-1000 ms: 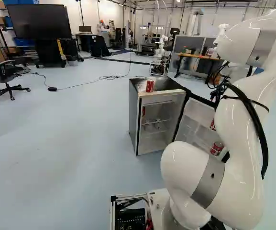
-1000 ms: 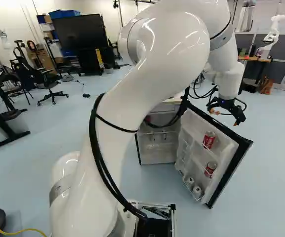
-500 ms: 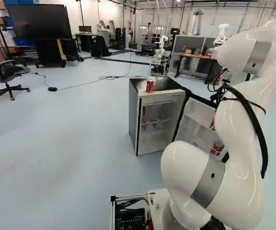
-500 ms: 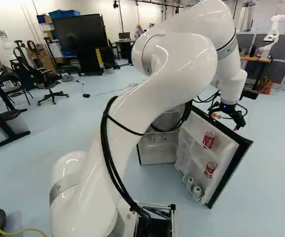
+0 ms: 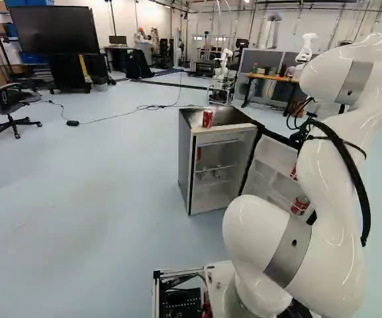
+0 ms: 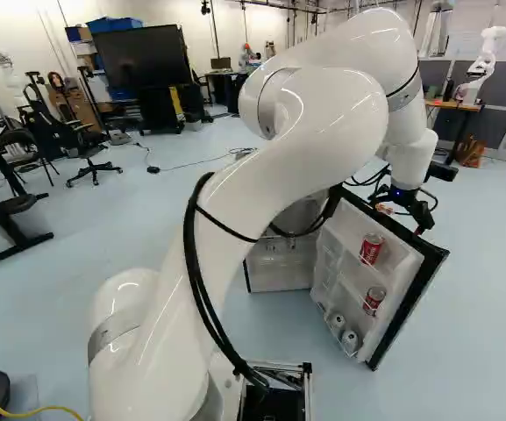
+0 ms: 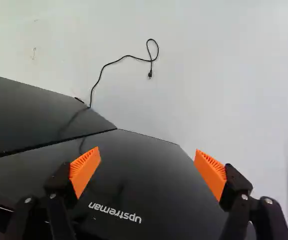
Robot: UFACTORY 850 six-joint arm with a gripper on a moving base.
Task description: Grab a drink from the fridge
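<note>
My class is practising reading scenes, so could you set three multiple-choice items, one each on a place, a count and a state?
1. Where is the uppermost red can in the left base view?
A. On the floor beside the fridge
B. Under the fridge
C. On top of the fridge

2. In the right base view, how many red cans show in the fridge door?
A. One
B. Two
C. Four

3. What is the state of the gripper?
A. Open, holding nothing
B. Shut on a can
C. Shut on the door's edge

Key:
1: C, the left base view shows it standing on the top surface.
2: B, they sit one above the other on the door's shelves.
3: A, the wrist view shows the orange pads wide apart, with nothing gripped.
</note>
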